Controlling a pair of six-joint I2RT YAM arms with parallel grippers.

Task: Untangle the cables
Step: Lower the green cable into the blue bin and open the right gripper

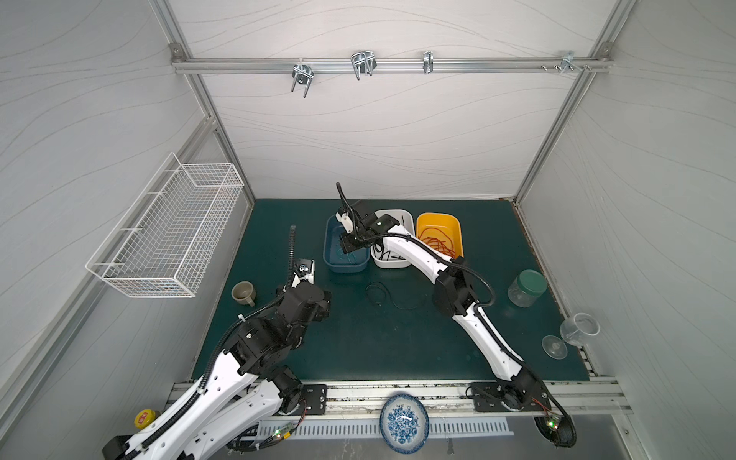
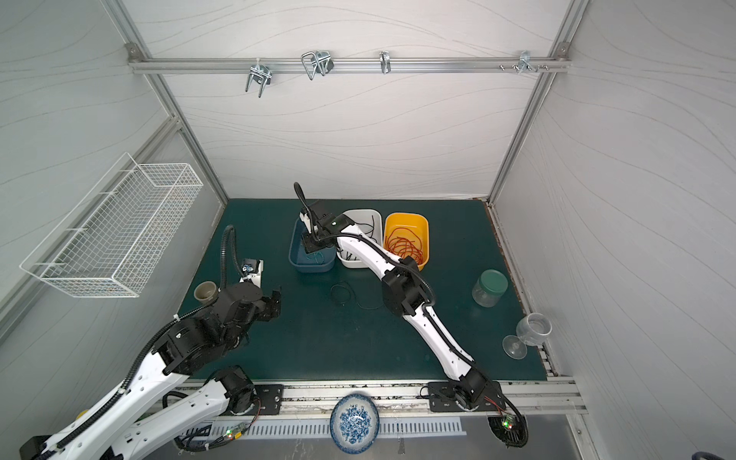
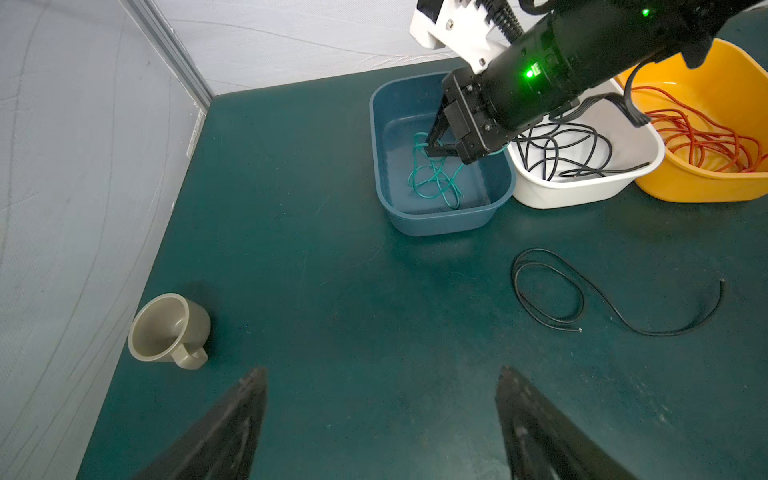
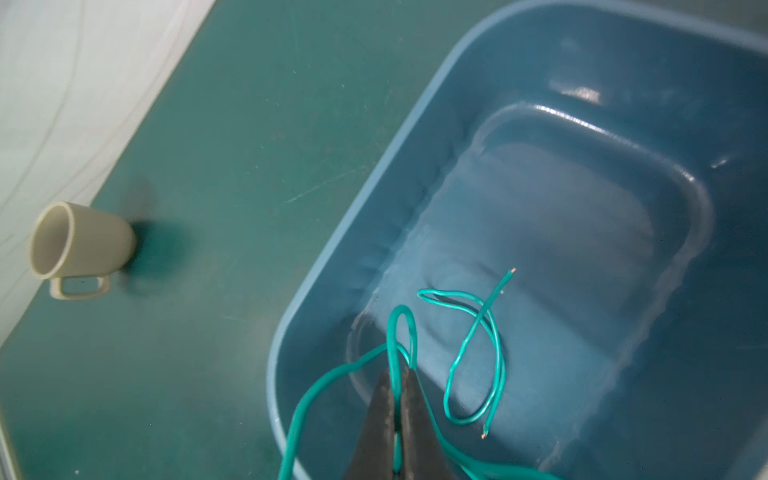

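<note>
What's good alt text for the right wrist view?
The right gripper, jaws shut, pinches a loop of teal cable in the blue tub. A second teal cable lies curled on the tub floor, bare copper at its ends; a beige mug sits on the green mat outside the tub.

Right gripper (image 4: 399, 374) fingers cut off at frame edge; teal cable (image 4: 482, 318) runs out of shot beside them. Mug (image 4: 79, 245) past gripper. In both top views right arm (image 1: 418, 255) hides part of white tub (image 1: 392, 263).
</note>
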